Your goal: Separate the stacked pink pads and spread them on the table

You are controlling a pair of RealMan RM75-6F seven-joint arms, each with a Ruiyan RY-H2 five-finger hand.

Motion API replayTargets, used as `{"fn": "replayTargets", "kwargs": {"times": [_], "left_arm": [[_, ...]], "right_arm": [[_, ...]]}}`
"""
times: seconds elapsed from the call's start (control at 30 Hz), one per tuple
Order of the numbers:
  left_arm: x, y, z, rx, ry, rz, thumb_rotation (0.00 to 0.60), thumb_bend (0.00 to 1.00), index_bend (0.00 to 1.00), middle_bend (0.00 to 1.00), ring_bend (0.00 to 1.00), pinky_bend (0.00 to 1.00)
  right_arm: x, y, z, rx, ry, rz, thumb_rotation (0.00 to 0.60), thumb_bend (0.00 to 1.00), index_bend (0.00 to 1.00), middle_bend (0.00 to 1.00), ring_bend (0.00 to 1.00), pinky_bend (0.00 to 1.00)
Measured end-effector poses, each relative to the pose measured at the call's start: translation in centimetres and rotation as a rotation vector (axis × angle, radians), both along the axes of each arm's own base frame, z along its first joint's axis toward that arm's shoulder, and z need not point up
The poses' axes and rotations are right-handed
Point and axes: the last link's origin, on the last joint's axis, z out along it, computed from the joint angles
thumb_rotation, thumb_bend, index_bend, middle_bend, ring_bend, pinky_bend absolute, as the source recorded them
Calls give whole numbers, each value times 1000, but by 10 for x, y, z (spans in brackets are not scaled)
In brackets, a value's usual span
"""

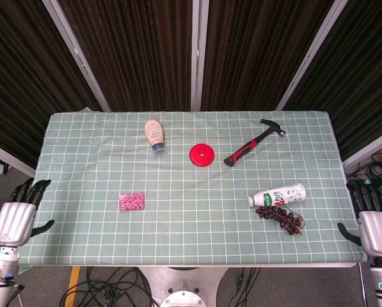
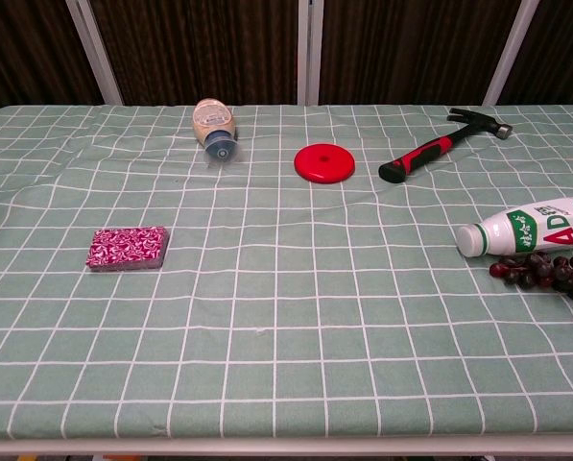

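Both hands, left (image 1: 15,220) and right (image 1: 375,225), hang empty with fingers apart off the table (image 1: 82,153) edges. The pads (image 1: 131,202) lie stacked and untouched, so separation is judged not begun.

1 stack of pink pads (image 1: 131,202), 2 bottles (image 1: 155,135) (image 1: 277,196), 1 red disc (image 1: 202,155), 1 hammer (image 1: 254,143), 1 grape bunch (image 1: 284,217), 2 hands (image 1: 15,218) (image 1: 374,224).

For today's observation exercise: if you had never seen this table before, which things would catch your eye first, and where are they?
The bright red disc near the table's middle stands out most, with the red-handled hammer lying just to its right. The small stack of pink pads sits alone on the left of the green checked cloth. At the two near corners, the left robot hand and the right robot hand wait off the table's edge, holding nothing.
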Motion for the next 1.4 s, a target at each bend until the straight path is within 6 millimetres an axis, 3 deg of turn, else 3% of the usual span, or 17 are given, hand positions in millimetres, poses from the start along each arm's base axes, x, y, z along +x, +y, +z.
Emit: {"fn": "replayTargets", "kwargs": {"times": [0.63, 0.83, 1.27, 1.4], "left_arm": [[8, 4, -18, -92, -43, 9, 600, 110, 110, 144, 71, 180], [18, 13, -42, -163, -84, 8, 600, 111, 111, 146, 70, 181], [73, 48, -119, -365, -104, -106, 600, 112, 114, 165, 70, 200], [81, 55, -135, -402, -107, -106, 600, 111, 115, 171, 71, 200]], "right_arm": [[7, -5, 4, -16, -7, 20, 600, 142, 0, 0, 0, 0], [7, -9, 8, -21, 1, 14, 600, 143, 0, 0, 0, 0], [3, -16, 8, -13, 14, -13, 600, 144, 0, 0, 0, 0], [2, -16, 7, -7, 12, -16, 600, 143, 0, 0, 0, 0]]}}
